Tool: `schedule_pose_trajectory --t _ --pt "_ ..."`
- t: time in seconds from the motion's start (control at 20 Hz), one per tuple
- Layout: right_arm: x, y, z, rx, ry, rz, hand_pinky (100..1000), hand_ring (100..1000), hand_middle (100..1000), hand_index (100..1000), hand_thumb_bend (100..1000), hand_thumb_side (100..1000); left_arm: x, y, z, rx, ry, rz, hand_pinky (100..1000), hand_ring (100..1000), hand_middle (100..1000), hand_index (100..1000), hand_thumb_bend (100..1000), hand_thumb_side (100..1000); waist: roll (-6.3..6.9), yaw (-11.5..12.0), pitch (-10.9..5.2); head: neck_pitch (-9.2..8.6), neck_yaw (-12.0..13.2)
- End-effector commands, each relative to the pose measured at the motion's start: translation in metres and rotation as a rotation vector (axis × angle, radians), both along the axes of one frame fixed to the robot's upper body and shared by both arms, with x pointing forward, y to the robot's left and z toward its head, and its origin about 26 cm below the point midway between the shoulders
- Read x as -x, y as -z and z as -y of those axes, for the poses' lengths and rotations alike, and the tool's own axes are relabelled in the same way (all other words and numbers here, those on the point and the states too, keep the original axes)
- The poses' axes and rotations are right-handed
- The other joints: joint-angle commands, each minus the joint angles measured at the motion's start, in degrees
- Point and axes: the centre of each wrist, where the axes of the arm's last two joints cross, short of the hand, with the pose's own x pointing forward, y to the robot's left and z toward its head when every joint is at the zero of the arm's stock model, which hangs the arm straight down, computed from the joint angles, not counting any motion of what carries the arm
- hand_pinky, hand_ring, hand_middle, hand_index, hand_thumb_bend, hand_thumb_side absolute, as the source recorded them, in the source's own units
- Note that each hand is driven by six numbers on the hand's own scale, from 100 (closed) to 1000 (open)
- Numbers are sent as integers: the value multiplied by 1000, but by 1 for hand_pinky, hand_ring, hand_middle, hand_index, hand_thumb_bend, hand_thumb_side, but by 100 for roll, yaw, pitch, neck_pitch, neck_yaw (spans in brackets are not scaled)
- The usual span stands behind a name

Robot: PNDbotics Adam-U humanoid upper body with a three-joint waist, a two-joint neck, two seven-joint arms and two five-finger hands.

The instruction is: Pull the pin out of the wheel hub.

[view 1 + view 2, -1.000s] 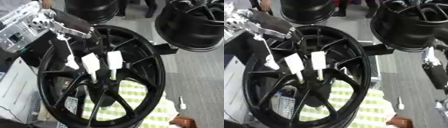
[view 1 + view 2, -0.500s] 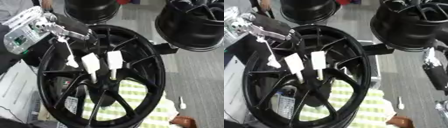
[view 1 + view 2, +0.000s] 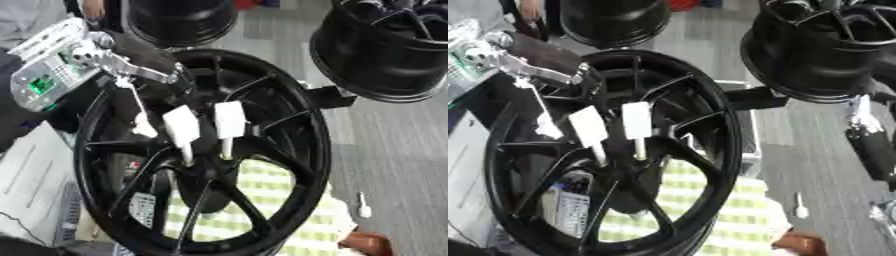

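My left hand (image 3: pixel 131 60) is in the upper left of the frame, above the rim of the black wheel (image 3: pixel 297 125), and its dark fingers (image 3: pixel 171 75) are over the upper left part of that rim. They pinch nothing; a thin finger of the same hand, with a white tip (image 3: pixel 143 126), slants down to the right from just below them, so I judge that my hand is open and empty.

The hub (image 3: pixel 206 145) lies below and to the right of my hand, near the middle of the frame. Two pins stand in it side by side, each with a cube-shaped white head on top and a thin shaft going down into the hub: the left pin (image 3: pixel 181 128) leans a little to the left, the right pin (image 3: pixel 229 122) is nearly upright. Their long axis runs up and down in the frame, so I think the pull must go upward along it.

My right arm (image 3: pixel 872 145) shows only at the right edge of the right eye view, and its hand is only partly seen. So the left hand is clearly the nearer one to the pins.
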Motion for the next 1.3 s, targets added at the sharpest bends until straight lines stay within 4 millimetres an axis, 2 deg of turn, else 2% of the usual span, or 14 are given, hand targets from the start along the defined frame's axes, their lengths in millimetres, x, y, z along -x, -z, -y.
schedule_pose_trajectory --t 0.05,0.55,0.75,0.95,1.0,1.1,1.15,1.3 --pt "1 -8 1 3 1 27 730 847 796 815 100 653 1 -9 1 -82 88 -7 776 763 745 817 392 358 13 -13 -67 29 23" --pt "1 -7 0 -3 2 20 729 847 796 816 100 655 5 -14 4 -54 94 -20 771 750 736 809 373 361 28 -9 -69 29 27" --pt "1 -7 -1 -5 -1 20 729 847 797 816 100 655 7 -17 5 -44 89 -19 750 715 682 768 327 327 36 -9 -79 29 39" --pt "1 -7 -1 -6 -2 21 729 847 797 816 100 655 7 -17 5 -43 86 -22 750 715 682 768 327 327 37 -11 -82 29 39" --pt "1 -7 -1 -6 -2 21 729 847 797 816 100 654 7 -16 5 -44 86 -24 709 619 563 652 199 318 37 -12 -82 29 39" --pt "1 -7 0 -9 2 21 729 847 797 816 100 655 6 -11 5 -40 87 -46 703 611 557 646 175 313 36 -21 -80 29 39" --pt "1 -7 0 -11 3 21 729 847 797 816 100 654 6 -11 5 -36 88 -54 693 593 542 630 127 301 36 -22 -79 29 41" --pt "1 -6 0 -15 6 21 729 848 798 817 100 654 7 -9 6 -29 86 -70 683 574 526 613 100 286 35 -25 -78 29 41"
